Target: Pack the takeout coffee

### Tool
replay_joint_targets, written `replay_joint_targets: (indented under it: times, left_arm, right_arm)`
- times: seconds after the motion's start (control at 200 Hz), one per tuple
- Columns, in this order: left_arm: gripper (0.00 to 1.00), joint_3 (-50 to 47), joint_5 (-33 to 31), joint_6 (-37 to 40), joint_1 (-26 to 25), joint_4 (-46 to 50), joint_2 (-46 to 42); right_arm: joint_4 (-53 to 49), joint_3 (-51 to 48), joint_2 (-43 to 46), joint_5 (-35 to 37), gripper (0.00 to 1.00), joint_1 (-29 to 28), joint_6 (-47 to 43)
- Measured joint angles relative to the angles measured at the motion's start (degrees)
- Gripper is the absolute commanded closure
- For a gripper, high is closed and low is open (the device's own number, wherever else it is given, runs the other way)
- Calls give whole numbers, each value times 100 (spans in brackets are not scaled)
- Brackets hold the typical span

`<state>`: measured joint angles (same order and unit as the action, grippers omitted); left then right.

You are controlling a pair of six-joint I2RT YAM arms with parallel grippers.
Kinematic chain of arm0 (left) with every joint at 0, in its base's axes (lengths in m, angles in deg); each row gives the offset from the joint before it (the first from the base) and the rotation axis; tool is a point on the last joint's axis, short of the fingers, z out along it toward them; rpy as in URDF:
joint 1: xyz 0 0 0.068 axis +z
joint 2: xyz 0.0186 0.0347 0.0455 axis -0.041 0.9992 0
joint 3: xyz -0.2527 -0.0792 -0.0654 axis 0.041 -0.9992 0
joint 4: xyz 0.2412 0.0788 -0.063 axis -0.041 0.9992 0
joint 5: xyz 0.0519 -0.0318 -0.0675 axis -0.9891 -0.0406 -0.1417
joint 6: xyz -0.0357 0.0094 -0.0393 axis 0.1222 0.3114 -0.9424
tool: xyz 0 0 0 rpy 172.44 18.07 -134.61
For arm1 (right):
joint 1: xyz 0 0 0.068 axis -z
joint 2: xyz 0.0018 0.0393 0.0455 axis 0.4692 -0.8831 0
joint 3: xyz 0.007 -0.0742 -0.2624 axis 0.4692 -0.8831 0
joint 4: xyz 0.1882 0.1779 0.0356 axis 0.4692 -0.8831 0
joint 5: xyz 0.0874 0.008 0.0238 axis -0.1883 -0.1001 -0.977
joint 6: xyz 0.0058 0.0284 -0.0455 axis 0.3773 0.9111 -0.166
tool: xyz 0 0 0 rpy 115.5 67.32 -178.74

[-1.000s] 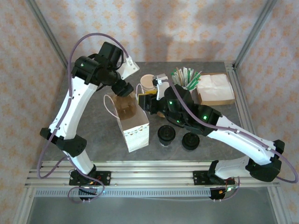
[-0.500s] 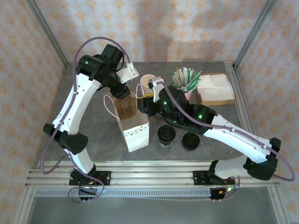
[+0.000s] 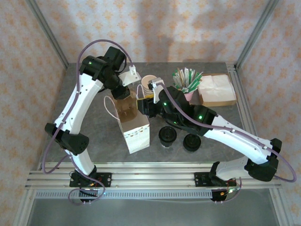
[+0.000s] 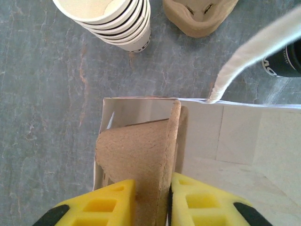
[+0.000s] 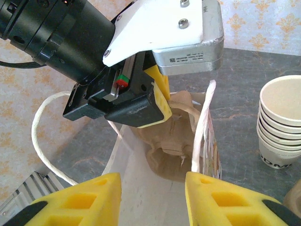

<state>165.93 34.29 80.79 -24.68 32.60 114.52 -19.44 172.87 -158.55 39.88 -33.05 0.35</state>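
I see my left pincer (image 4: pixel 153 188) pinching the brown cardboard carrier (image 4: pixel 134 150) inside the white paper bag (image 3: pixel 135 128), right pincer (image 5: pixel 153 183) spread above the bag's mouth, takeout coffee (image 3: pixel 168 135) upright on the tabletop (image 3: pixel 94 136), just right of the bag, apart from both pincers

left gripper (image 4: pixel 153 190): cardboard tray (image 4: pixel 134 150) between fingers, filling bag (image 4: pixel 235 136) below, cups (image 4: pixel 115 21) ahead | right gripper (image 5: pixel 153 188): left gripper close ahead, handle (image 5: pixel 203 122) just before one finger
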Motion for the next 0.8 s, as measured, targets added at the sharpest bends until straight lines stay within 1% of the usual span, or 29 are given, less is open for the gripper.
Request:
replay_joint_targets:
  times: [0.075,0.145,0.255,0.34,0.53,0.646,0.706,0.801]
  left_arm:
    - [87,0,37,24,0,2,0]
    - [89,0,96,22,20,7,-2]
    - [89,0,116,22,26,4,-31]
    - [93,0,111,15,26,-11,-109]
    - [94,0,133,17,42,-83,-385]
    - [94,0,269,15,146,-98,-459]
    - [97,0,304,15,221,-101,-448]
    - [97,17,442,15,352,-105,-400]
  right_arm:
    - [0,0,0,-17,60,0,0]
    - [0,0,0,-22,60,0,-2]
    - [0,0,0,-42,60,0,-4]
    - [0,0,0,-70,60,0,-7]
    - [-2,24,-31,-133,60,0,-46]
    - [-28,125,-125,-260,61,0,-94]
    - [-111,234,-210,-341,62,0,-129]
    - [-310,501,-439,-433,65,0,-173]
